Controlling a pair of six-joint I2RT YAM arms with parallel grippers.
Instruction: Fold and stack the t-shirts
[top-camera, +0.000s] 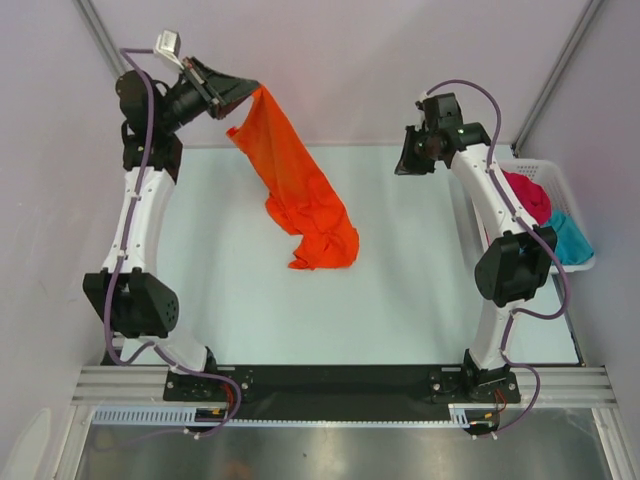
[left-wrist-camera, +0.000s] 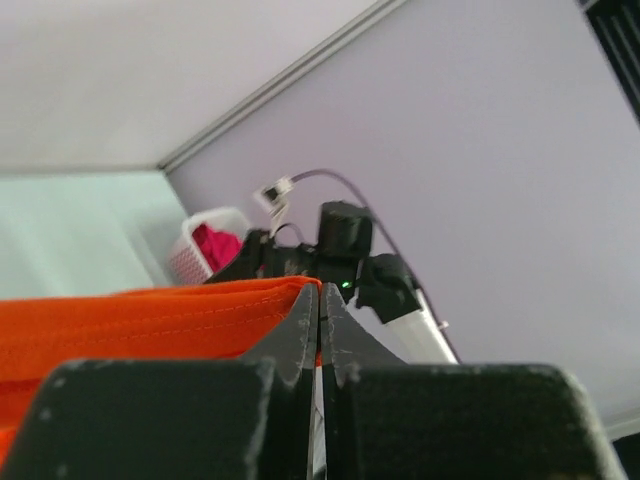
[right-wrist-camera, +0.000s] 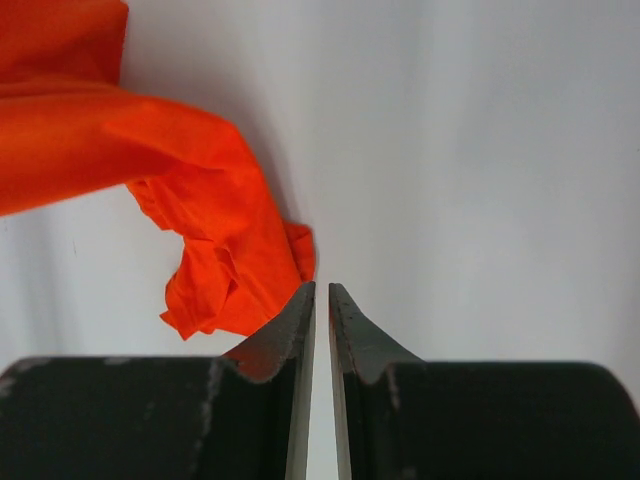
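Observation:
The orange t-shirt (top-camera: 300, 190) hangs from my left gripper (top-camera: 250, 88), which is raised at the back left and shut on the cloth's top edge. Its lower end lies crumpled on the table. In the left wrist view the hemmed orange t-shirt (left-wrist-camera: 130, 320) runs left from the pinched fingertips of the left gripper (left-wrist-camera: 320, 290). My right gripper (top-camera: 405, 165) hovers at the back right, apart from the cloth. In its own view the right gripper (right-wrist-camera: 322, 288) has its jaws barely apart with nothing between them, and the orange t-shirt (right-wrist-camera: 220, 250) lies just left of them. The red t-shirt (top-camera: 528, 195) and teal t-shirt (top-camera: 570, 240) lie bunched in the basket.
A white lattice basket (top-camera: 580, 190) stands at the table's right edge, beside the right arm. The pale table (top-camera: 400, 300) is bounded by lilac walls at the back and sides. The left wrist view shows the basket (left-wrist-camera: 190, 250) and the right arm (left-wrist-camera: 340, 240) across the table.

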